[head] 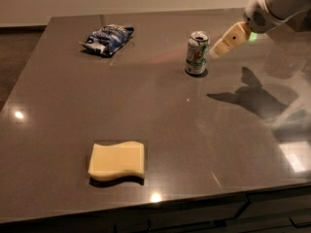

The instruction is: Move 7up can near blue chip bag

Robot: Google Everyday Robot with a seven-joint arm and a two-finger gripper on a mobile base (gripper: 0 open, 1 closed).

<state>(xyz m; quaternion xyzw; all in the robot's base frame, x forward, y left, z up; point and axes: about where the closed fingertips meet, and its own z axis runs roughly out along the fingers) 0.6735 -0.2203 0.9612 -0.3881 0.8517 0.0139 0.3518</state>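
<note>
The 7up can (198, 53) stands upright on the dark grey table (160, 125), right of centre towards the back. It is white and green with a silver top. The blue chip bag (107, 39) lies flat at the back left, well apart from the can. My gripper (219, 48) hangs in the air just to the right of the can's upper part, close to it but not touching. The arm (274, 6) reaches in from the top right corner.
A yellow wavy sponge (117, 160) lies near the table's front edge, left of centre. The arm's shadow (257, 98) falls on the table's right side. The table's front edge runs along the bottom of the view.
</note>
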